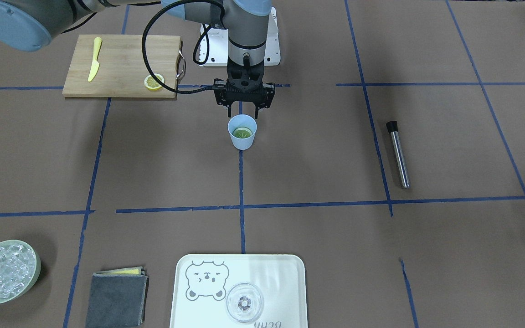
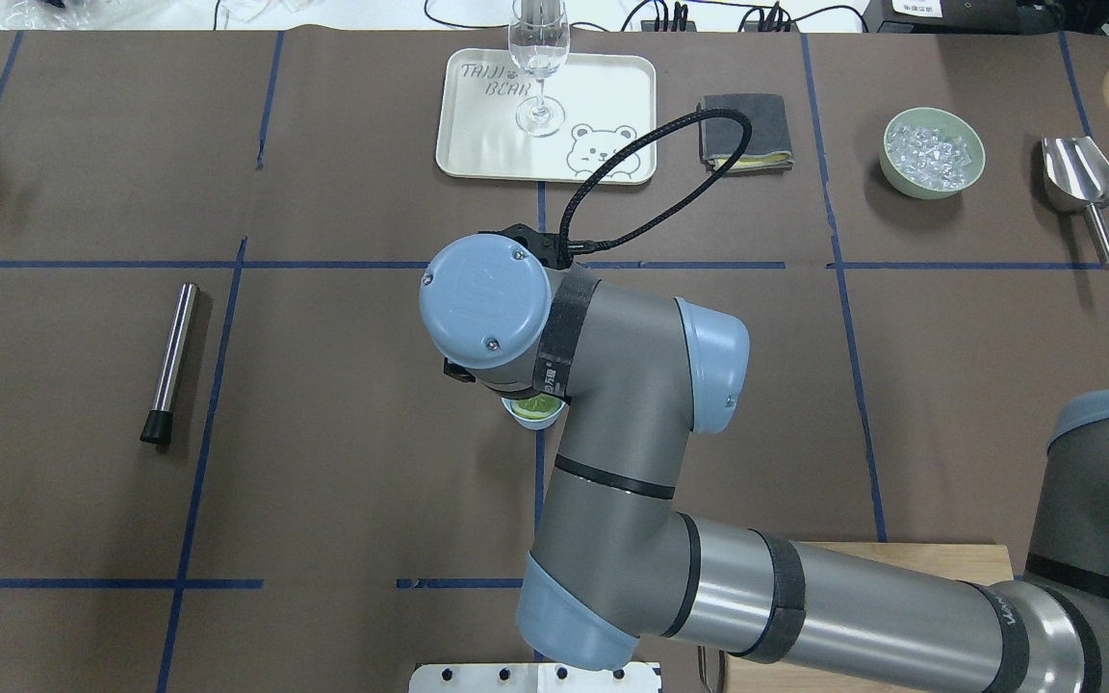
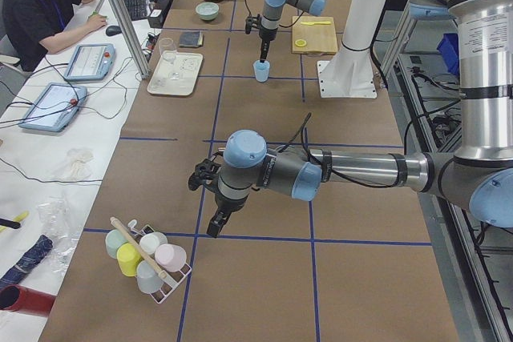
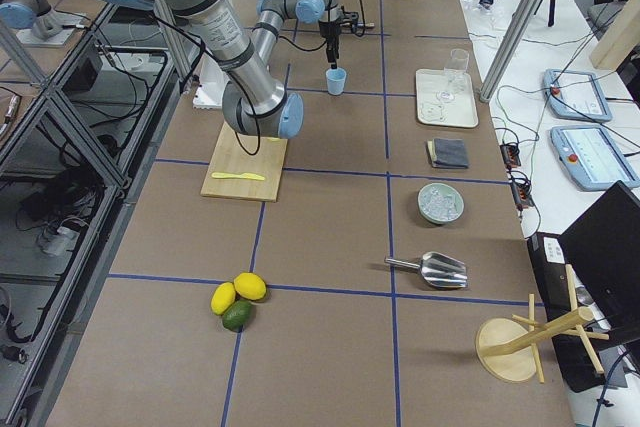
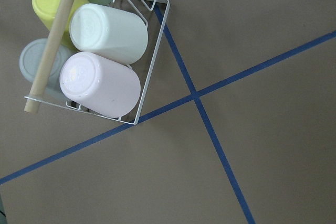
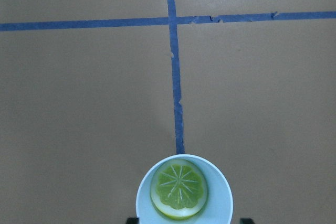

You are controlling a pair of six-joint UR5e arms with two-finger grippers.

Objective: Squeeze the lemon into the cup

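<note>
The jaws of the right gripper [image 1: 243, 111] stand spread, one on each side of the cup's mouth and just above its rim, pinching nothing. The right wrist view shows their two dark tips at four and eight o'clock of the cup [image 1: 243, 142]. That wide, centred stance looks chosen so anything let go falls straight inside. The lemon [image 1: 242, 132] lies flat in the bottom of the cup, free of the jaws, its greenish face marked with pale spokes and ringed by a thin rind. It is narrower than the mouth, so it sits clear of the wall. The cup is smooth, plain light-blue and tapered, and stands upright on a blue tape line of the matte brown tabletop. No juice can be made out, so whether the squeezing is done cannot be told. In the front-facing view a second slice [image 1: 153, 82] rests at ten o'clock of the cup on a pale wooden cutting board [image 1: 121, 64], beside a yellow plastic knife [image 1: 95, 59], likely kept there as spare. A polished steel rod [image 1: 398, 155] with a black tip lies at three o'clock, well apart. The left gripper [image 3: 215, 228] hangs far off near a wire rack [image 5: 152, 56] of upturned pastel cups, probably parked out of the way. Whether its jaws are spread or pressed together cannot be told.
</note>
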